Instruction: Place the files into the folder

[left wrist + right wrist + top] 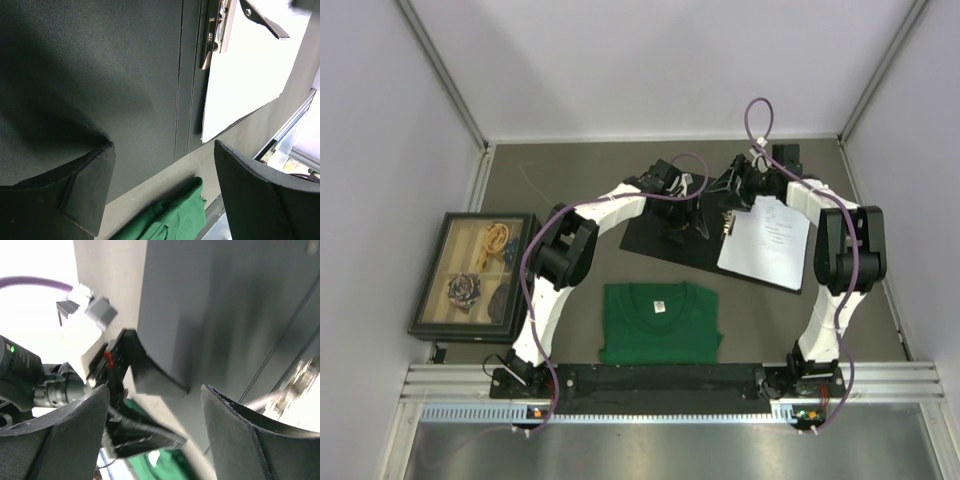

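The folder (pixel 665 238) lies open on the table, black inner faces up. The files (pixel 767 240), white printed sheets, lie on its right half. The left wrist view shows the black face (pixel 100 75), the spine lines, the metal clip (pixel 214 35) and the sheets (pixel 250 70) under it. My left gripper (pixel 685 222) (pixel 162 167) hovers open over the left half, nothing between its fingers. My right gripper (pixel 728 205) (pixel 155 412) stands open just above the spine, near the clip, also holding nothing. That view is blurred; it shows the dark face (pixel 225 305).
A folded green shirt (pixel 660 322) (pixel 170 220) lies in front of the folder. A dark-framed picture box (pixel 475 275) sits at the left. The arms' rail (pixel 670 380) runs along the near edge, with walls on three sides.
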Controlling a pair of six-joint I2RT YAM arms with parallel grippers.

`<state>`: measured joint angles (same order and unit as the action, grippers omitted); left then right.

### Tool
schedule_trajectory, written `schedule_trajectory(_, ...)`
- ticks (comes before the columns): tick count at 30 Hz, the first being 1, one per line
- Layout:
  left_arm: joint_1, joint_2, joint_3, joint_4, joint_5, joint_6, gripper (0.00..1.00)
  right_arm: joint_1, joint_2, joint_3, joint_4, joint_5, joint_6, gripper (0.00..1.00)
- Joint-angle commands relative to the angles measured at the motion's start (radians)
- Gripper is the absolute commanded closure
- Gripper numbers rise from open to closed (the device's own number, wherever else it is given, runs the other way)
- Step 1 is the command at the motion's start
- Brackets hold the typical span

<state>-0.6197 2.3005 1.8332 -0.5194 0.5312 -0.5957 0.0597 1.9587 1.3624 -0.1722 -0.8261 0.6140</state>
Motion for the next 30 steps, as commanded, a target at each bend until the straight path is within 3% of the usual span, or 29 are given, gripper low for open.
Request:
schedule_trajectory(1,0.000,0.000,0.020,0.029,0.007,0.007,0.16,0.012,-0.141,-0.062,-0.081,0.154,0.085,0.27)
schedule_trajectory(4,0.000,0.002,0.020,0.029,0.010,0.005,0.16,0.012,-0.181,-0.077,-0.164,0.267,0.191,0.31)
schedule_trajectory(10,0.000,0.008,0.023,0.022,0.006,0.008,0.16,-0.009,-0.210,-0.146,-0.147,0.344,0.440,0.38)
schedule_trajectory(11,-0.002,0.010,0.026,0.021,0.007,0.011,0.16,-0.012,-0.204,-0.151,-0.156,0.344,0.463,0.47)
schedule_trajectory(14,0.000,0.010,0.029,0.022,0.009,0.013,0.16,-0.015,-0.175,-0.175,-0.139,0.303,0.564,0.56)
schedule_trajectory(30,0.000,0.020,0.044,0.019,0.018,0.014,0.16,-0.038,-0.149,-0.240,-0.033,0.302,0.687,0.55)
